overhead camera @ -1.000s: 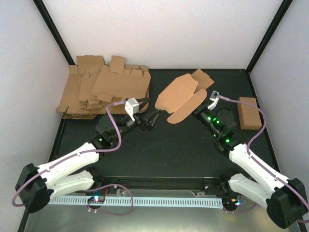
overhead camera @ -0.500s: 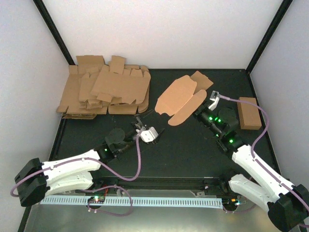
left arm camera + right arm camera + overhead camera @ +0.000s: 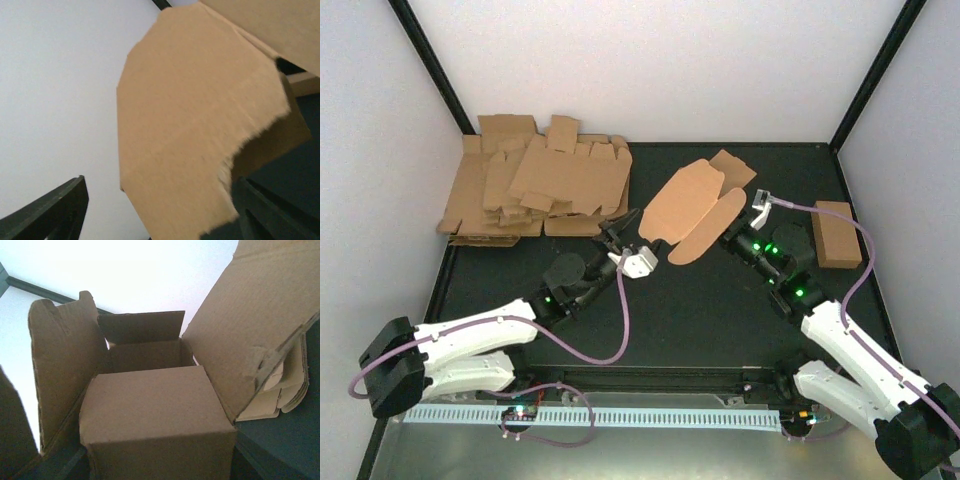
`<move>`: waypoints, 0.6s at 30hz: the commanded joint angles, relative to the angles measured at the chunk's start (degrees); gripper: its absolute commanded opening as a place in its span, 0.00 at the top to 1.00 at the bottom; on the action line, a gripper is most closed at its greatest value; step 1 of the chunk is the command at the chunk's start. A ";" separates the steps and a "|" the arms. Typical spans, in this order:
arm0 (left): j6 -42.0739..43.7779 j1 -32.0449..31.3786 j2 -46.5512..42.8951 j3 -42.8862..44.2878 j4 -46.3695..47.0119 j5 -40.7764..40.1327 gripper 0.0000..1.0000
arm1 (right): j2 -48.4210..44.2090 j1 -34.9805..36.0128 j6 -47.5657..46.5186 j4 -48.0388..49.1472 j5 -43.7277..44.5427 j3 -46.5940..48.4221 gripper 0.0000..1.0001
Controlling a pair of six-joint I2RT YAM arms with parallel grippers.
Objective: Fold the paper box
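**A:** Right gripper [image 3: 733,236] has the paper box [image 3: 692,205], jaws about half spread and clamped on the carton's body from its 4 o'clock side.

**B:** The right wrist view confirms it: the creased body fills the gap between the jaws, flaps standing up at 10 and 2 o'clock.

**A:** The box sits at about 1 o'clock from the centre of the table [image 3: 700,310]. The left gripper [image 3: 620,228] is at the box's 8 o'clock edge.

**B:** Its jaws are spread wide. In the left wrist view a rounded flap lies between the two fingers [image 3: 55,210], nothing pinched. Whether it brushes the 5 o'clock finger, I cannot tell.

**A:** The heap of flat blanks [image 3: 535,185] is at 10 o'clock, the cardboard brick [image 3: 837,233] at 3 o'clock, both well apart from the grippers.
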 commanded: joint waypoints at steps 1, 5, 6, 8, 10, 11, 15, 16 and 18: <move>2.64 -0.41 1.40 4.58 0.83 -1.06 0.20 | -0.93 -0.03 0.74 2.18 -1.23 -0.43 0.44; 2.52 -0.40 1.79 6.08 -0.22 -0.43 0.39 | -1.18 -0.02 0.56 1.95 -1.28 -0.42 0.44; 2.45 -0.40 1.87 6.69 -1.31 0.05 0.43 | -1.34 -0.03 0.44 1.74 -1.16 -0.44 0.44; 1.87 -0.40 1.76 7.57 -2.53 0.08 0.47 | -1.66 -0.02 0.23 1.49 -0.95 -0.57 0.44; 1.50 -0.40 1.26 7.66 -2.54 -0.17 0.48 | -1.87 -0.03 0.17 1.47 -0.69 -0.83 0.44; 1.09 -0.40 0.90 7.74 -2.52 -0.27 0.48 | -1.97 -0.03 0.13 1.40 -0.67 -0.93 0.44; -2.47 -0.40 -0.81 8.45 -3.72 0.05 0.55 | -1.99 0.01 -0.10 1.24 -0.58 -1.31 0.44; -3.80 -0.40 -1.12 8.72 -4.04 0.07 0.57 | -1.92 -0.03 -0.14 1.28 -0.58 -1.44 0.44; -7.15 -0.39 -1.74 9.25 -4.70 0.32 0.61 | -1.82 -0.03 -0.08 1.45 -0.66 -1.71 0.44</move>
